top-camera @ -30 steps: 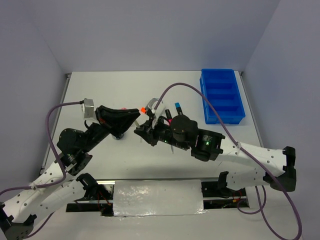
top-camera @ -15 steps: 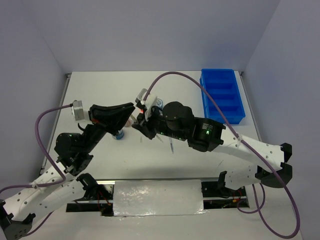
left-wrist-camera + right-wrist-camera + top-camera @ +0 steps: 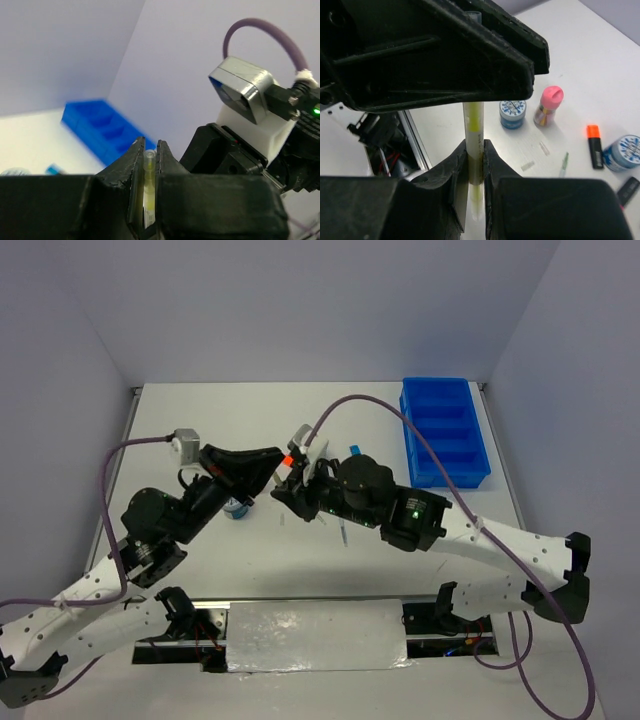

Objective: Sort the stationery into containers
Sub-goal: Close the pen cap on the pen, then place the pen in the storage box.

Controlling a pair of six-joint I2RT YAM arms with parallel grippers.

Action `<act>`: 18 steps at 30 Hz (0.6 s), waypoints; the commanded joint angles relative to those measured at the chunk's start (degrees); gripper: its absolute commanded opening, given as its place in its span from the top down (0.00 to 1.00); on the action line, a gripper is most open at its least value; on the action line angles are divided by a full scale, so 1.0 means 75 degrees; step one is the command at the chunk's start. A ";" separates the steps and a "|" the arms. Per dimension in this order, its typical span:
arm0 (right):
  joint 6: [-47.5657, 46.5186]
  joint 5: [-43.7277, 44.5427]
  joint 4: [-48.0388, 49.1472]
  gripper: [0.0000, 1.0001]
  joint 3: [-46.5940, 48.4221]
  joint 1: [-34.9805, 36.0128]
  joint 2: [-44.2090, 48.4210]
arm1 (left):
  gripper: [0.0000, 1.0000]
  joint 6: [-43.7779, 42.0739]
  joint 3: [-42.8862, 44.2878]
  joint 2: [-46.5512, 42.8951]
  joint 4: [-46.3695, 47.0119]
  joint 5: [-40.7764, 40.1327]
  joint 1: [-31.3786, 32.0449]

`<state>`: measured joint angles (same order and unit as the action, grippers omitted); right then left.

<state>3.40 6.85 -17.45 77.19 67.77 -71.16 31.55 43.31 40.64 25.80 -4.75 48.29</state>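
Observation:
Both grippers are shut on the same thin white pen with a yellow core. In the left wrist view the pen point(image 3: 148, 182) stands between my left gripper's point(image 3: 149, 146) closed jaws. In the right wrist view the pen point(image 3: 474, 117) runs up from my right gripper point(image 3: 475, 149) into the left gripper's black fingers above. In the top view the left gripper point(image 3: 268, 473) and right gripper point(image 3: 286, 490) meet tip to tip above the table's middle. The blue tray point(image 3: 445, 432) lies at the far right and also shows in the left wrist view point(image 3: 98, 124).
On the table below lie a blue-white tub point(image 3: 512, 113), a pink bottle point(image 3: 547, 105), an orange-capped highlighter point(image 3: 593, 145), a second tub point(image 3: 625, 152), a pink-capped highlighter point(image 3: 630, 186), a green-tipped pen point(image 3: 563, 164) and clear caps point(image 3: 527, 165). A blue-capped highlighter point(image 3: 355, 453) lies by the right arm.
Both grippers, still joined at the pen, swung left and toward the back, then returned right. The left wrist now sits further right than before.

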 commanded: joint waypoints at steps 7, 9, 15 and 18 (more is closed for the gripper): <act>0.1372 -0.0270 0.4237 1.00 -0.2416 -0.0199 0.0581 | 0.35 -0.0890 0.2252 0.1305 -0.3594 0.0434 0.0381; 0.1747 0.0266 0.4051 1.00 -0.2568 -0.0270 0.0569 | 0.09 -0.0763 0.2580 0.1459 -0.3593 -0.0169 0.0381; 0.2897 0.0749 0.2949 1.00 -0.2966 -0.1323 0.0569 | 0.01 0.0210 0.4253 0.1717 -0.5311 -0.3568 0.0346; 0.3985 0.1510 0.2097 1.00 -0.3201 -0.2283 0.0826 | 0.01 0.0843 0.5543 0.2080 -0.7147 -0.5503 0.0346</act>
<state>24.43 11.44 3.66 54.98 55.20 -67.13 32.38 76.93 56.05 -16.14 -28.69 50.89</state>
